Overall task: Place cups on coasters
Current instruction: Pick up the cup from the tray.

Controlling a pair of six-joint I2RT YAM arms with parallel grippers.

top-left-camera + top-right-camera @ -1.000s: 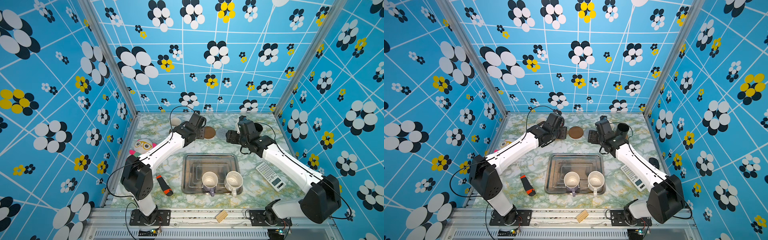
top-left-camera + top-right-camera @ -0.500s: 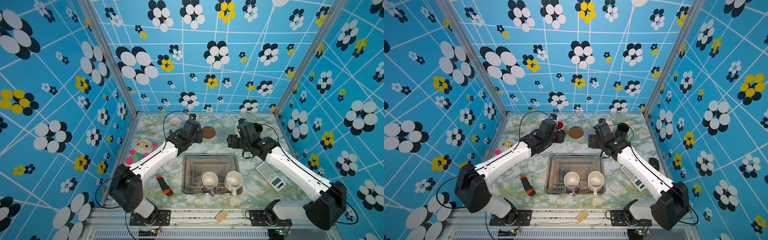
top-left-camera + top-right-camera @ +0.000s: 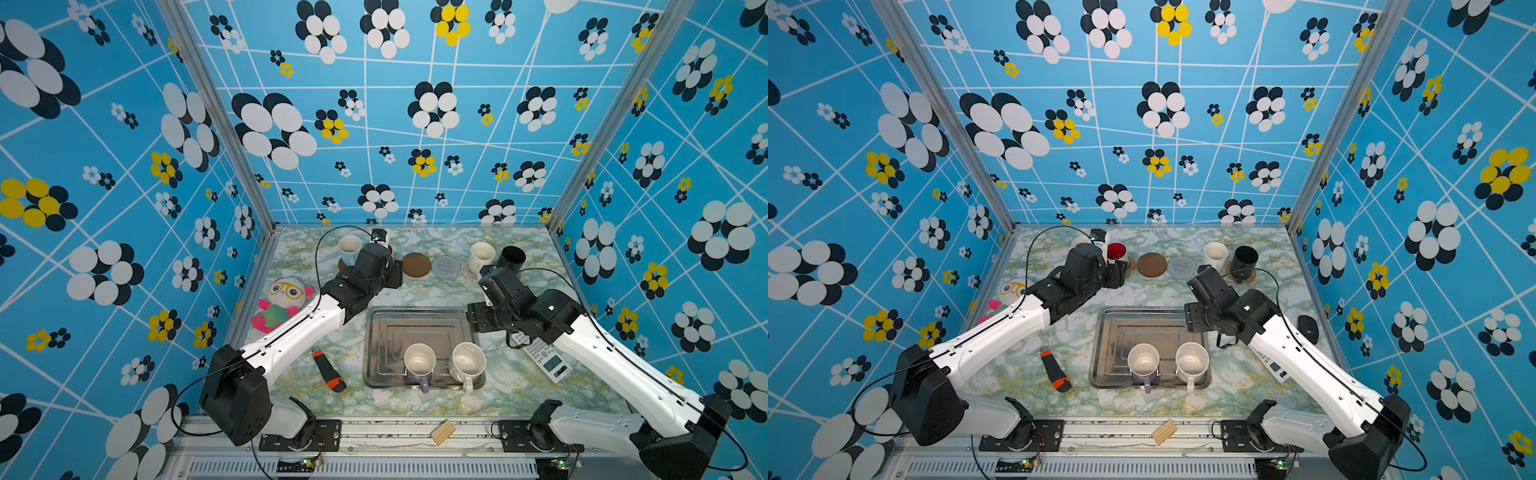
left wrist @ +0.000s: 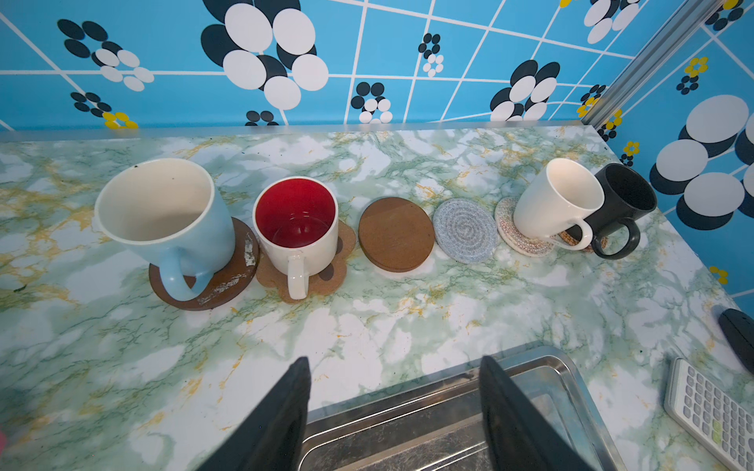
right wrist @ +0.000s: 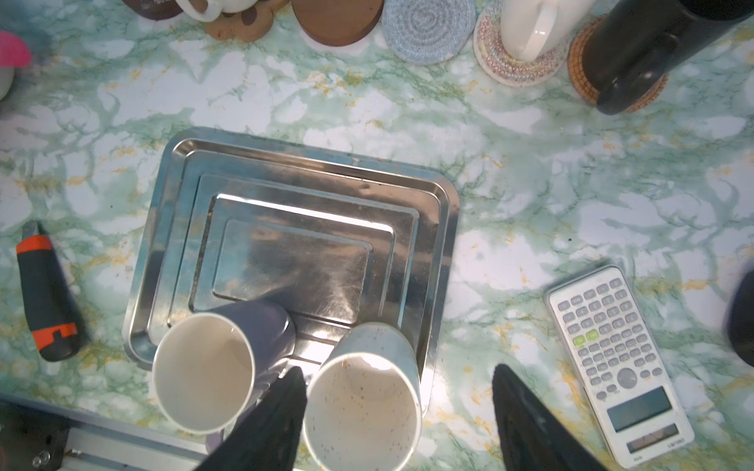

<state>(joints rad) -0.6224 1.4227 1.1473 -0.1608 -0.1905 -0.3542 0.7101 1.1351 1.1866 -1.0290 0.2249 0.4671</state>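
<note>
Cups stand in two groups. Along the far edge of the table (image 4: 122,367), the blue mug (image 4: 163,216) stands on a brown disc (image 4: 228,281), off its centre, and the red-lined mug (image 4: 298,228) stands on the paw coaster (image 4: 326,277). Next in the row lie a bare disc (image 4: 395,234) and a bare grey mat (image 4: 465,230), just beside each other. Then the cream mug (image 4: 555,204) stands on the whitish mat (image 4: 518,240) and the black mug (image 4: 624,204) on the rattan mat (image 5: 581,77), the two mugs close together. The lavender mug (image 5: 265,330) and the speckled mug (image 5: 363,412) stand upright side by side in the tray (image 5: 310,244), at its near edge, handles toward the robot. The left gripper (image 4: 393,361) hangs above the table between the row and the tray, jaws apart and empty. The right gripper (image 5: 398,371) hangs near the tray's far right corner, jaws likewise apart with nothing between them. A calculator (image 3: 540,357) lies right of the tray, a cutter (image 3: 328,370) left of it, and a plush toy (image 3: 282,303) by the left wall.
</note>
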